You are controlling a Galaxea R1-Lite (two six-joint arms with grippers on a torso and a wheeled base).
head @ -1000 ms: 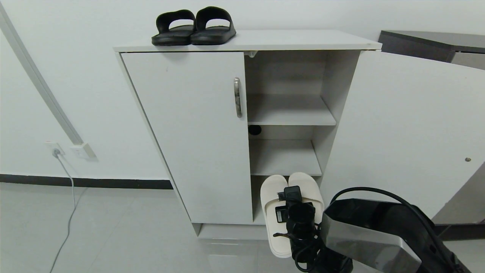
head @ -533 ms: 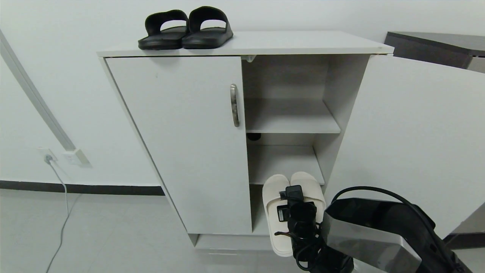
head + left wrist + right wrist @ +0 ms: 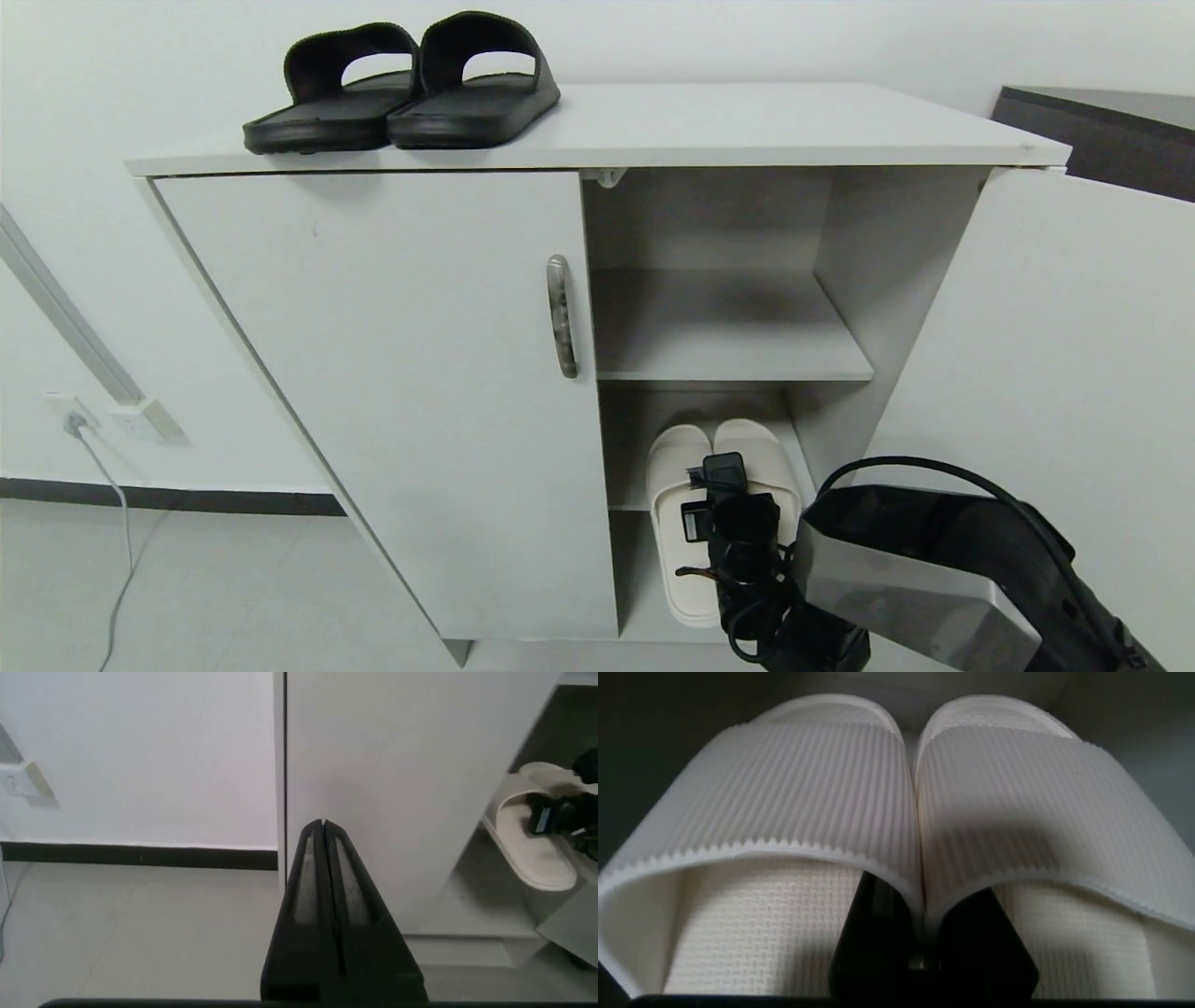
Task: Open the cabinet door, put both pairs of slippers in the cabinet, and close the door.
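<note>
I've got the cabinet [image 3: 794, 121] ahead, right door [image 3: 1055, 373] wide open, left door [image 3: 392, 392] shut. The black slippers [image 3: 401, 93] sit at its top's front left corner. My right gripper [image 3: 714, 476] is clamped on the white slippers [image 3: 667, 457] at the right opening, below the upper shelf [image 3: 728, 327]. My left gripper [image 3: 324, 873], fingers pressed together, hangs before the shut door.

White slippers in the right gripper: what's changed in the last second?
The robot has closed in on the cabinet, so the right gripper, shut on the white slippers, has brought their toes up to the lower shelf. The black slippers stay on top, the left door shut.
</note>
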